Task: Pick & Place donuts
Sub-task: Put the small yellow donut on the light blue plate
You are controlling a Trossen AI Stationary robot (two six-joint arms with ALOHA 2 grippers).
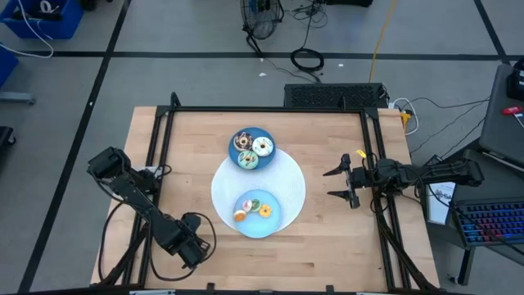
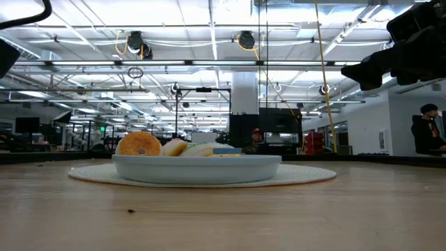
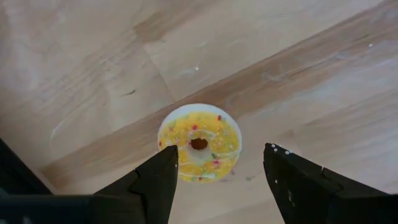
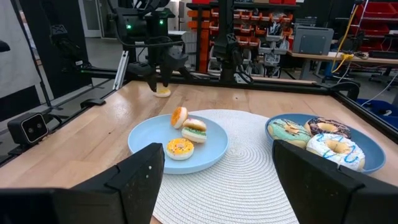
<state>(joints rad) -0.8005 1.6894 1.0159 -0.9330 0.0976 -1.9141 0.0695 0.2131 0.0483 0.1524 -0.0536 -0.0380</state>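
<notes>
Centrally, a white mat (image 1: pixel 288 182) carried two blue plates: the far plate (image 1: pixel 267 136) held three larger donuts (image 1: pixel 262 147), the near plate (image 1: pixel 273 221) four tiny ones. Left gripper (image 3: pixel 219 177), fingers apart, straddled a yellow donut (image 3: pixel 199 143) near the counter's (image 1: pixel 327 246) front-left corner. Right gripper (image 1: pixel 339 182) hung open by the right edge.

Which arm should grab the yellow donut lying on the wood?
The left. Its gripper hangs open right above the yellow donut, fingers either side. The right gripper waits across the table, beyond the plates.
</notes>
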